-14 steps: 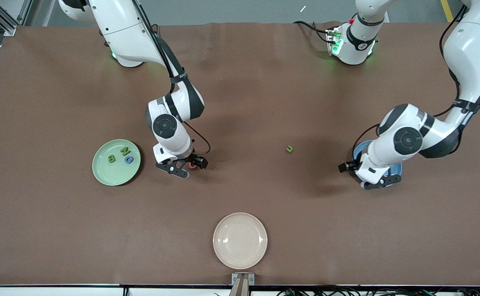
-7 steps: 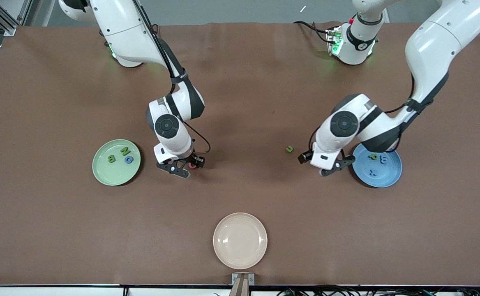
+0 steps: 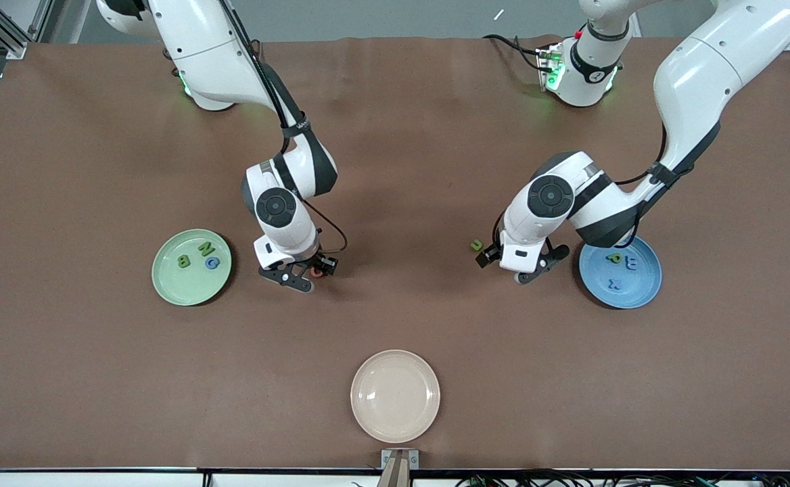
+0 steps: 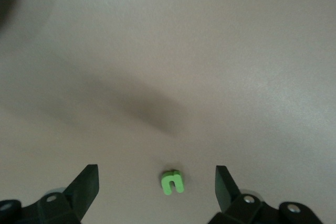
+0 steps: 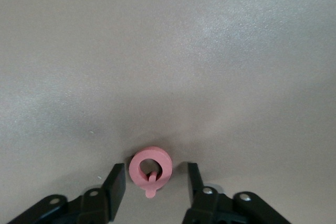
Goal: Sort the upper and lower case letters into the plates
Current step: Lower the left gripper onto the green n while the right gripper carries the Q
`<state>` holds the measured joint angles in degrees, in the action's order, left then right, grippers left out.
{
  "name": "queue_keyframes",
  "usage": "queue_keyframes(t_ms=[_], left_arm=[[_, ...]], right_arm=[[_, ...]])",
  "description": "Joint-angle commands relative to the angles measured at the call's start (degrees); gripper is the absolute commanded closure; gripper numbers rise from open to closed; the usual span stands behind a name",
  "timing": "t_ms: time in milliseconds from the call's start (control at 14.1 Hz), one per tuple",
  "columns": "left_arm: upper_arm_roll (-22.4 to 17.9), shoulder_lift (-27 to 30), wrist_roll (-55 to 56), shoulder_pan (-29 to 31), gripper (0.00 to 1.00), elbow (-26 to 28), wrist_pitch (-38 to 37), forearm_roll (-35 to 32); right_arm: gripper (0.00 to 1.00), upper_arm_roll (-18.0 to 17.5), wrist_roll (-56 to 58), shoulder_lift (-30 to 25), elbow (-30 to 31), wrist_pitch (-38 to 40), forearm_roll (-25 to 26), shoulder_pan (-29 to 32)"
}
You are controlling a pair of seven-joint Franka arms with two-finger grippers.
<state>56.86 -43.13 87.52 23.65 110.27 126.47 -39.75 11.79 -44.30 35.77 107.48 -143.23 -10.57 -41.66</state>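
Note:
A small green letter [image 3: 477, 245] lies on the brown table between the two arms. My left gripper [image 3: 523, 269] hangs open over the table right beside it; in the left wrist view the letter [image 4: 172, 181] shows between the wide-open fingers of the left gripper [image 4: 156, 186]. A red letter Q [image 3: 316, 273] lies beside the right gripper [image 3: 302, 276]. In the right wrist view the right gripper [image 5: 154, 183] is open, one finger on each side of the Q [image 5: 150, 168], not touching it. The pale green plate [image 3: 170, 287] holds three letters. The blue plate [image 3: 628, 302] holds three letters.
A cream-white plate [image 3: 395, 396] sits at the table's edge nearest the front camera, with nothing on it. The pale green plate is toward the right arm's end, the blue plate toward the left arm's end.
My left gripper has moved from over the blue plate to beside the green letter, uncovering the plate's letters. The right gripper has stayed at the red Q.

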Motion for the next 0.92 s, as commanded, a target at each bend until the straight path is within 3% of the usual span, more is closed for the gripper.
queue_keyframes(t_ms=[0,284,567,709,851], left_arm=[[-0.4,-1.2,2.1,-0.7,0.02,0.4,1.6,0.5],[-3.4,-1.5,4.7,-4.3,0.03,0.5,2.8,0.5],[-5.4,-1.8,6.0,-6.5,0.03,0.5,4.0,0.5],[-6.6,-2.1,6.1,-7.6,0.03,0.4,4.2,0.4],[-6.8,-2.7,6.1,-7.6,0.04,0.6,5.5,0.4]], right_arm=[[0.5,0.5,-0.6,-0.1,0.4,-0.4,0.7,-0.7],[0.53,0.4,-0.6,0.2,0.4,-0.6,0.7,-0.8],[0.64,0.4,-0.6,0.4,0.4,-0.6,0.8,-0.8],[0.77,0.4,-0.5,0.4,0.4,-0.6,0.7,-0.8],[0.98,0.4,-0.4,0.4,0.1,0.2,0.7,-0.4]])
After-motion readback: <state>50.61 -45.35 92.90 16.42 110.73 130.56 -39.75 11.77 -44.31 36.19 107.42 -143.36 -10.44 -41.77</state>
